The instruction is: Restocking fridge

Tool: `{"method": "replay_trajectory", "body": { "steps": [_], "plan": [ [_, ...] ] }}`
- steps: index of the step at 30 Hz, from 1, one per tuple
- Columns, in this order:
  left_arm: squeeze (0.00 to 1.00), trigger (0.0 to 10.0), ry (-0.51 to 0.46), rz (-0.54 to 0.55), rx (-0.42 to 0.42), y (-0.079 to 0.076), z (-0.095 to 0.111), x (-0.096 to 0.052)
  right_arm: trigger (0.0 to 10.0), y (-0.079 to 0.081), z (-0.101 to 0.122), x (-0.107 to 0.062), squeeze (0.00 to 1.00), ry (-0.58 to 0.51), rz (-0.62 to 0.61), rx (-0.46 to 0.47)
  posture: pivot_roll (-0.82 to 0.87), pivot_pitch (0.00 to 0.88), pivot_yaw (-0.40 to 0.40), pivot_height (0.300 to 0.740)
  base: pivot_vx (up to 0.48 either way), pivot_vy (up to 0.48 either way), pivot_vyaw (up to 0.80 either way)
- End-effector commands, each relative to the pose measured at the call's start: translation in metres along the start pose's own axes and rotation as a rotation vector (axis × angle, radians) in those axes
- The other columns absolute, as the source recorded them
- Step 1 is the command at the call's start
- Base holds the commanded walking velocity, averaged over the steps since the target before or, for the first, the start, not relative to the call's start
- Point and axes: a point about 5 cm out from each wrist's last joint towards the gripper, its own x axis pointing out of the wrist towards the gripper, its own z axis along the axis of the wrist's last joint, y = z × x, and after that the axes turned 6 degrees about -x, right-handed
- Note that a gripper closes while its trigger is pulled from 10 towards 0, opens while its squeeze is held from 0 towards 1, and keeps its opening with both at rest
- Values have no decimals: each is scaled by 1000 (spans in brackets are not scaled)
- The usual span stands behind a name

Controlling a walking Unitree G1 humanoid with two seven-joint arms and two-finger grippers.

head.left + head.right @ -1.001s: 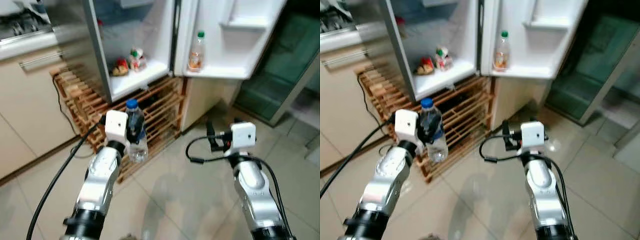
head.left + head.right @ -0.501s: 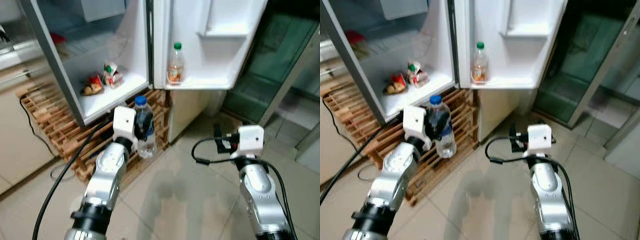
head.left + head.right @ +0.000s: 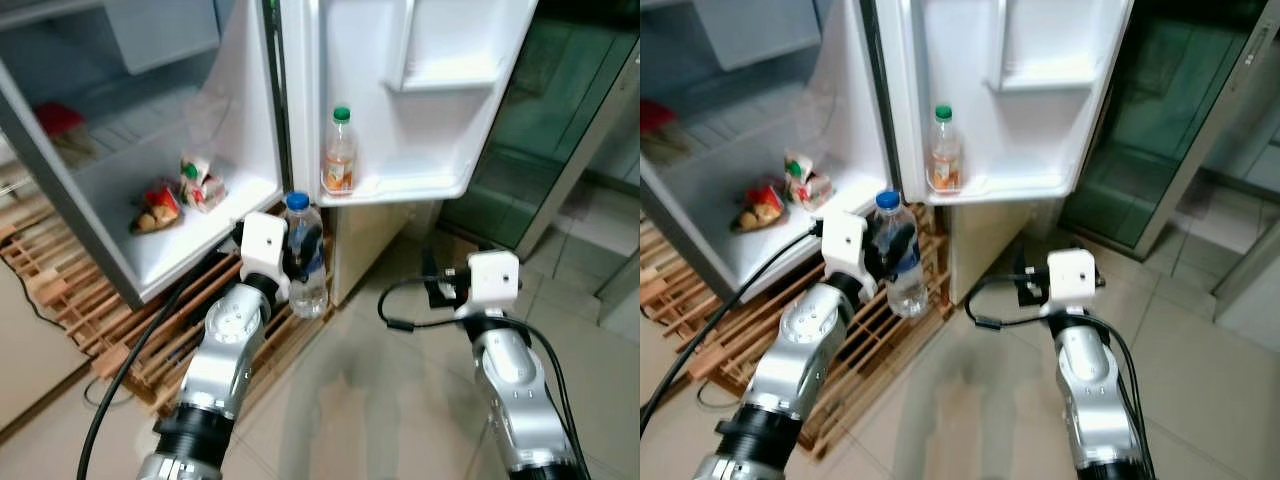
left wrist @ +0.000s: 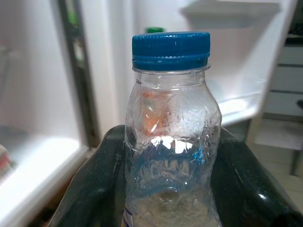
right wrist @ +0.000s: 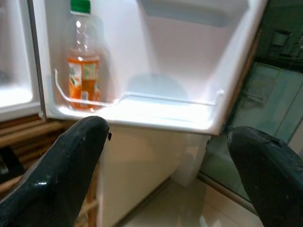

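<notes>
My left gripper (image 3: 300, 262) is shut on a clear water bottle (image 3: 304, 256) with a blue cap (image 4: 170, 49), held upright in front of the open fridge. Its black fingers (image 4: 90, 187) press both sides of the bottle. The fridge door's lower shelf (image 3: 400, 190) holds an orange drink bottle (image 3: 340, 152) with a green cap, also seen as the orange bottle (image 5: 83, 61) in the right wrist view. My right gripper (image 5: 170, 156) is open and empty, held low in front of the door shelf (image 5: 156, 111), with its fingers (image 5: 61, 170) wide apart.
Food packets (image 3: 182, 192) lie on the fridge's lower inside shelf (image 3: 200, 240). A wooden slatted rack (image 3: 120, 335) stands under the fridge. A dark glass door (image 3: 570, 120) is on the right. Tiled floor (image 3: 380, 400) lies between my arms.
The camera has come closer to the fridge and turned, so the door shelf now sits nearer the middle. The left gripper still holds the bottle, now closer to the door.
</notes>
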Motion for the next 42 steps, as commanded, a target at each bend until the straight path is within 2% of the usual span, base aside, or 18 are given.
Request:
{"method": "replay_trajectory", "body": {
  "steps": [1,4,8,19,29,30,32,33,35,36,37,38,42],
  "plan": [
    [0,10000,-13,40,-3,10,3,-1,10000,5,2,0,27,-3,12,3,-197,0,48,740,0,0,-744],
    [0,10000,-24,22,-19,9,4,-2,10000,4,2,0,27,-7,10,4,-197,0,47,740,0,0,-744],
    [0,10000,-28,-23,-33,0,3,-3,10000,2,3,-1,27,-21,8,1,-202,0,42,740,363,-309,-383],
    [0,10000,-6,30,-24,6,1,2,10000,0,4,1,20,-24,15,-12,-206,0,34,740,406,-202,0],
    [0,10000,-39,8,-37,0,7,4,10000,0,4,0,24,-22,22,-15,-211,0,34,740,461,0,0],
    [0,10000,-67,-14,-41,-2,14,3,10000,0,3,0,20,-21,24,-16,-215,0,36,740,469,0,0],
    [0,10000,-62,-126,-3,-11,25,1,10000,0,4,-1,20,-22,26,-18,-220,0,36,740,0,0,0],
    [0,10000,-62,-126,-3,-11,25,1,10000,0,4,-1,20,-22,26,-18,-220,0,36,740,0,0,0],
    [0,10000,-50,-241,27,-16,43,-3,10000,-2,3,-2,24,-21,26,-20,-215,0,33,740,0,0,0],
    [0,10000,-50,-241,27,-16,43,-3,10000,-2,3,-2,24,-21,26,-20,-215,0,33,740,0,0,0],
    [0,10000,-45,-278,36,-16,50,-4,10000,-3,3,-3,24,-20,26,-21,-214,0,32,740,0,0,0],
    [0,10000,-59,-337,33,-13,69,-6,10000,-3,2,-4,24,-16,32,-23,-209,0,29,740,0,0,0],
    [0,10000,-75,-379,28,-13,82,-7,10000,-2,2,-4,20,-14,39,-24,-207,0,29,740,0,0,0]
  ]
}}
